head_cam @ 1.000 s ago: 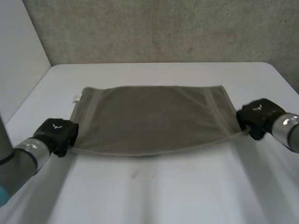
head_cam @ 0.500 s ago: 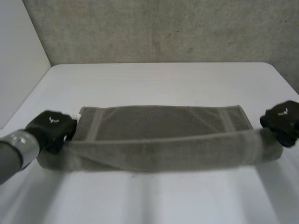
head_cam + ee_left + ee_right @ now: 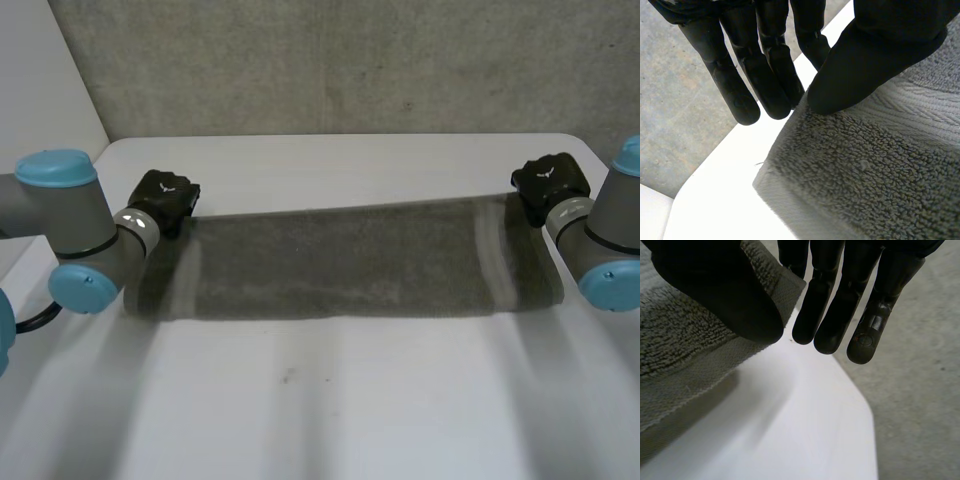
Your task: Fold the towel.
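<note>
- The left hand (image 3: 165, 195) is pinching the towel's (image 3: 340, 265) far left corner between its thumb and straight fingers (image 3: 772, 75).
- The towel is stretching, doubled, across the worktop (image 3: 330, 410). I reckon one hand letting go early would be dragging the top layer askew.
- The right hand (image 3: 545, 182) is pinching the far right corner likewise. The hands are hiding whether the edges match.

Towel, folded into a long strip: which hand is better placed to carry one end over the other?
Either, about equally. The right hand has its far towel corner lifted between thumb and fingers; the left hand pinches its corner too, and that is lifted about as high.
</note>
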### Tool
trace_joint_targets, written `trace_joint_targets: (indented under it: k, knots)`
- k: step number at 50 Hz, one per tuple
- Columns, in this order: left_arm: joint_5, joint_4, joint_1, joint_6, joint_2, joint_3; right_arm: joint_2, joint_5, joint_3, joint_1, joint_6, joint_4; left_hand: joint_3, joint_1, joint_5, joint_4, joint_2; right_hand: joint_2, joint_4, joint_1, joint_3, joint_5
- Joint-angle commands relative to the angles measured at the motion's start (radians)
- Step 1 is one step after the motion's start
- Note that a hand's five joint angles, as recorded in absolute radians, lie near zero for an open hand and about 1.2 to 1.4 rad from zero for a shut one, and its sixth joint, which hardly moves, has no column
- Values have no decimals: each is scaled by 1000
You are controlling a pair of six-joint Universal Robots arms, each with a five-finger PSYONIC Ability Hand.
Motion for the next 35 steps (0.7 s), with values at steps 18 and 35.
trace_joint_targets:
  k: [18, 35]
  knots:
    - [-39, -3, -6, -272, 117, -38, -154, 34, 91, 7, 64, -21, -1042, -1028, -1035, -1043, -1044, -1040, -1043, -1219, -1041, -1037]
    - [-43, 20, 68, -454, 548, -562, -431, -66, 430, -12, 69, 117, -1042, -1028, -1035, -1043, -1044, -974, -977, -1153, -975, -971]
